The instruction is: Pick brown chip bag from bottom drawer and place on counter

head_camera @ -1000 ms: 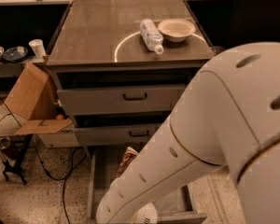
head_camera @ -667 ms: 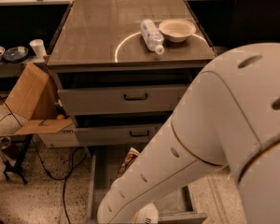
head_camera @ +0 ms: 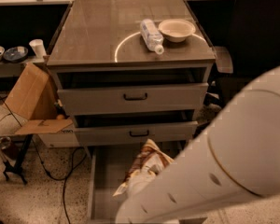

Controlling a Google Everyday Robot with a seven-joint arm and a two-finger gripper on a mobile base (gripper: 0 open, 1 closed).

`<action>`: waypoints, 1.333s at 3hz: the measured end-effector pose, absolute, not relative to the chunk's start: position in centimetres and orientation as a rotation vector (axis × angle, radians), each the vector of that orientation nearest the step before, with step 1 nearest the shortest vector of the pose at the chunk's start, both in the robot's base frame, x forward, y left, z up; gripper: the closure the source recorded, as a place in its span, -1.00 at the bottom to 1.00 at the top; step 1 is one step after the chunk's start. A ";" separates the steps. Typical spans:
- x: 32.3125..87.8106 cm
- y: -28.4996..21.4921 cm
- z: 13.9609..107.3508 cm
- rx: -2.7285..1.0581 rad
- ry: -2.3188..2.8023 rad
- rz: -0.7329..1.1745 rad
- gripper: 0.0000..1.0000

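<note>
The brown chip bag (head_camera: 147,162), wrinkled, dark brown above and cream below, stands tilted in the open bottom drawer (head_camera: 105,171), the lowest of three grey drawers. My white arm (head_camera: 233,162) reaches down from the right into that drawer. The gripper (head_camera: 133,190) is at the arm's end, right against the bag's lower part, and is mostly hidden by the arm and the bag. The counter (head_camera: 98,31), the glossy grey-brown cabinet top with a pale ring mark, lies above at the back.
A clear plastic bottle (head_camera: 151,35) lies on the counter beside a cream bowl (head_camera: 176,29). The two upper drawers (head_camera: 135,97) stand slightly open. A tan cardboard box (head_camera: 30,94) and cables (head_camera: 65,171) are at the left, a black chair (head_camera: 256,41) at the right.
My arm has drawn back to the right and covers less of the bottom drawer. Much more of the chip bag shows now, and it sits a little further right.
</note>
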State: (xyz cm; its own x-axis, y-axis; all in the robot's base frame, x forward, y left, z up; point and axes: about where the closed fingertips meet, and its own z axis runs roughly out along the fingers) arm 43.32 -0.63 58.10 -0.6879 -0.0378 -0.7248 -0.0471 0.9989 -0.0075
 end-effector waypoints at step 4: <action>39.3 -22.3 75.2 0.361 1.804 -0.067 1.00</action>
State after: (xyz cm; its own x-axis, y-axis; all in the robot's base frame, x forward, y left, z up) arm 39.25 -22.30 75.20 -0.2187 0.2085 -0.9533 0.2782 0.9497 0.1439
